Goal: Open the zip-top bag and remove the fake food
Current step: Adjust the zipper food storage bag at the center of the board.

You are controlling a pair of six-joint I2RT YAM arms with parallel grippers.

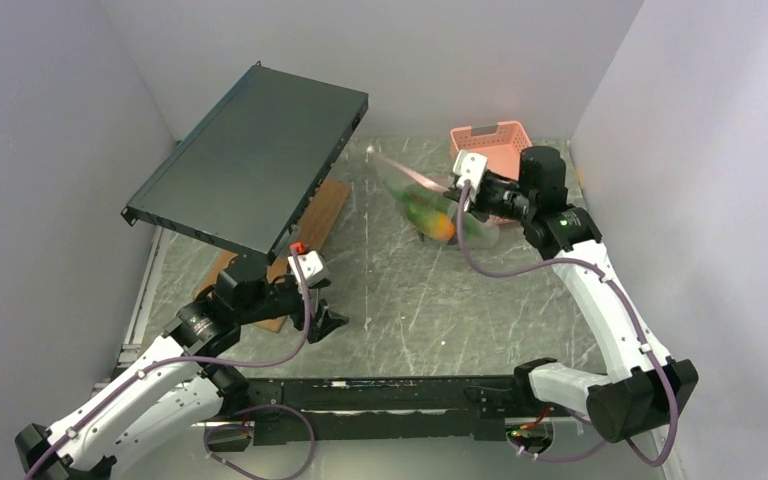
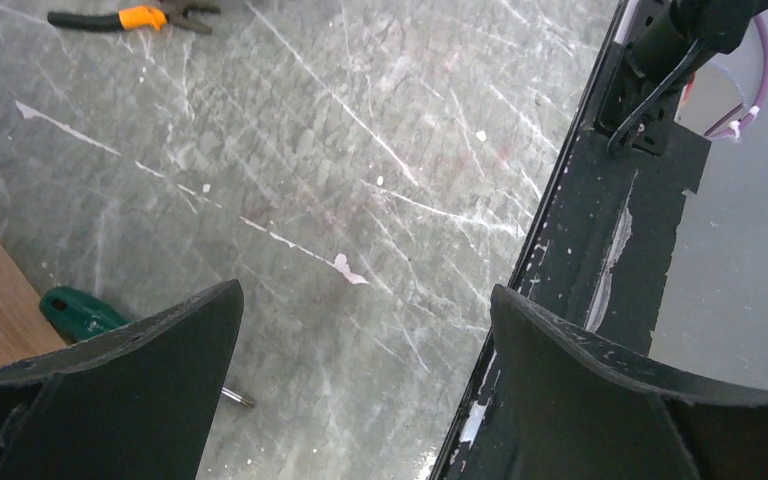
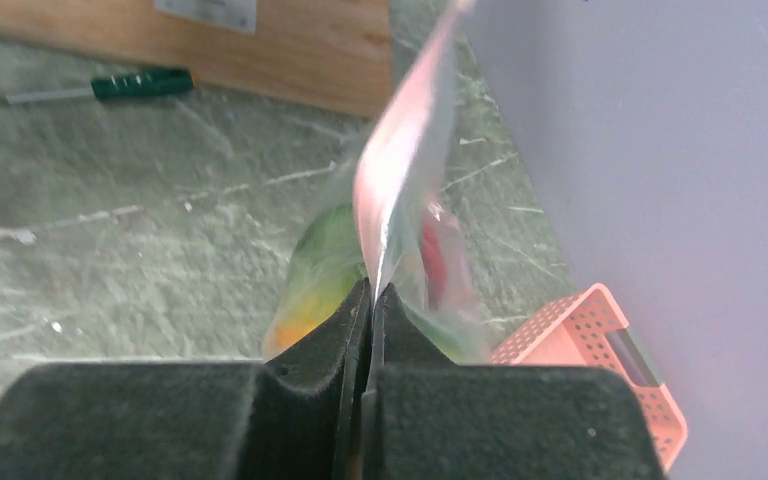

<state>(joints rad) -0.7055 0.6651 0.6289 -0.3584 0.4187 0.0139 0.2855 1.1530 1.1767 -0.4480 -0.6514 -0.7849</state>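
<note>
The zip-top bag [image 1: 422,200] is lifted off the table at the back right, its pale pink zip strip [image 3: 400,160] running up and away from my right gripper [image 3: 372,291]. That gripper [image 1: 463,196] is shut on the bag's edge. Inside the bag, blurred, is fake food: an orange-green mango [image 3: 312,285], a red piece [image 3: 439,262] and something green. My left gripper [image 2: 365,290] hangs open and holds nothing, over bare table by the near edge [image 1: 326,320], far from the bag.
A pink basket [image 1: 491,146] stands behind the bag by the right wall. A tilted black flat case [image 1: 250,160] rests over a wooden board [image 1: 317,222] at the left. A green-handled screwdriver [image 2: 78,312] and orange-handled pliers [image 2: 136,17] lie on the table.
</note>
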